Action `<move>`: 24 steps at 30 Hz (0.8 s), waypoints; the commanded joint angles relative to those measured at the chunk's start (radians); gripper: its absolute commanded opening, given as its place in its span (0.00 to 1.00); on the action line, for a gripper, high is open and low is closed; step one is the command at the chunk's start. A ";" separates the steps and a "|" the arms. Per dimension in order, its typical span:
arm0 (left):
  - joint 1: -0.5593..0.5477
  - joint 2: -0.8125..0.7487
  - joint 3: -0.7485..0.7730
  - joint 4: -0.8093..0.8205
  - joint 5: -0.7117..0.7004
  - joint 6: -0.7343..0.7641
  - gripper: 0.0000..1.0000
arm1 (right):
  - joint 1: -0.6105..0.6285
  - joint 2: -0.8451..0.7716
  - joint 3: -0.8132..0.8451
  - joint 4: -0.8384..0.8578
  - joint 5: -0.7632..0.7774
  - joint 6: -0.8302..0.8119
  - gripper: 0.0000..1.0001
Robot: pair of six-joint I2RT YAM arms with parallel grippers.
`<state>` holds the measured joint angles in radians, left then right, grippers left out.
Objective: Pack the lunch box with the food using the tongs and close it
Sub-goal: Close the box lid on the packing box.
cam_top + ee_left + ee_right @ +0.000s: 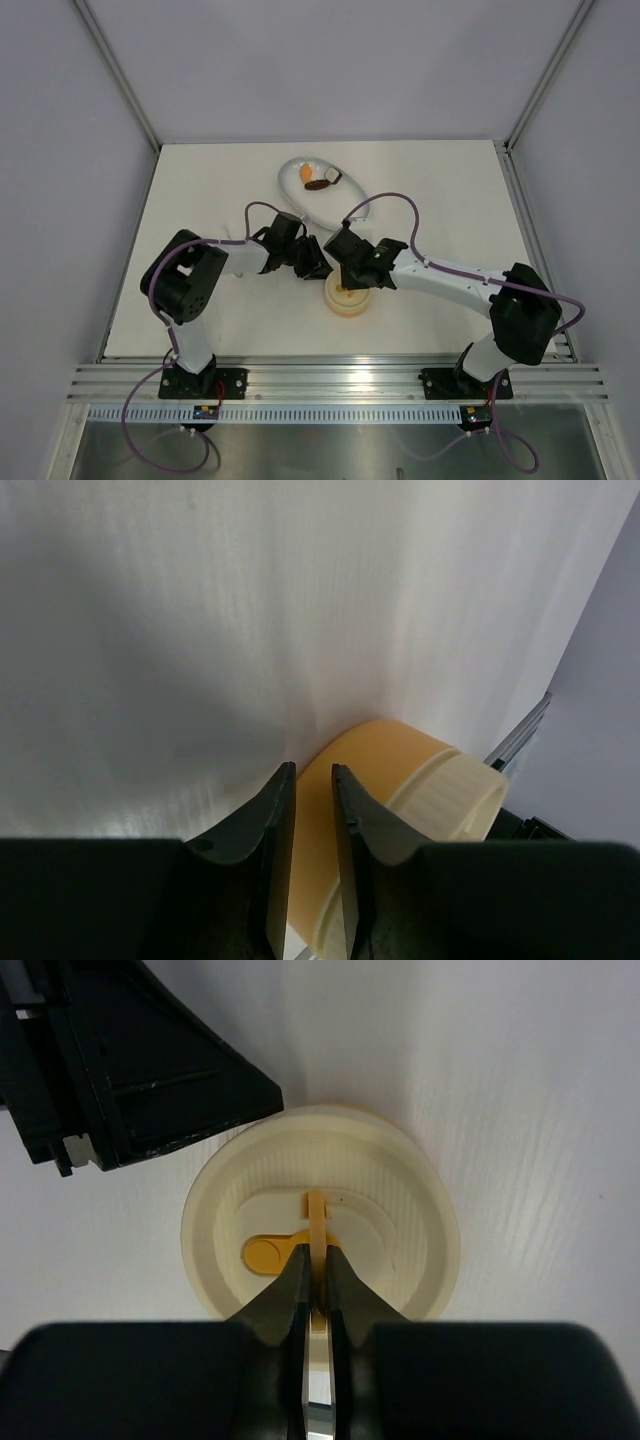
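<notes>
The lunch box [348,300] sat on the table [200,200] with both tools at it. Its lid [400,1190] lay on top, so the contents were hidden. Whether the lid was pressed home could not be told.

The only marking on the lid was an orange mark [265,1253], a plain round-ended shape with no letters legible. Small coloured labels [208,410] at the arm bases, nearer than the lunch box, were too small to read.

The right tool [317,1257] was pinched almost together on a thin pale upright tab [317,1210] at the lid's centre, beside the orange mark. Its black body cut off the lid's near edge in the right wrist view.

The left tool [312,770] stood at the lunch box's left side with its jaws a narrow slit apart. The yellow wall showed through the slit. Whether the jaws gripped that wall or merely framed it was unclear.

Beyond the lunch box lay a white oval dish [290,170] holding an orange piece [307,176] and a dark piece [321,184]. The shapes at the dish's right end were too small to make out.
</notes>
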<state>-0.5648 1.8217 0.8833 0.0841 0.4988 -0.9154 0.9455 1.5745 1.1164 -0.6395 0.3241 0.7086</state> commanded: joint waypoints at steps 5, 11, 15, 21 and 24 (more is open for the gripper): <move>-0.021 -0.068 -0.067 0.088 0.041 -0.036 0.22 | -0.027 -0.031 -0.044 0.017 0.079 0.104 0.00; -0.041 -0.113 -0.115 0.114 0.038 -0.057 0.21 | -0.040 -0.016 -0.046 0.043 0.102 0.140 0.00; -0.047 -0.130 -0.133 0.143 0.047 -0.059 0.21 | -0.083 -0.022 -0.069 0.078 0.090 0.141 0.00; -0.081 -0.102 -0.135 0.172 0.064 -0.071 0.20 | -0.143 -0.018 -0.064 0.103 0.078 0.109 0.00; -0.101 -0.093 -0.138 0.197 0.066 -0.085 0.20 | -0.171 -0.008 -0.055 0.113 0.069 0.092 0.00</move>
<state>-0.6258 1.7344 0.7490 0.1921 0.4931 -0.9749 0.7986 1.5414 1.0657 -0.5900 0.3557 0.8043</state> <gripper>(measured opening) 0.204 0.112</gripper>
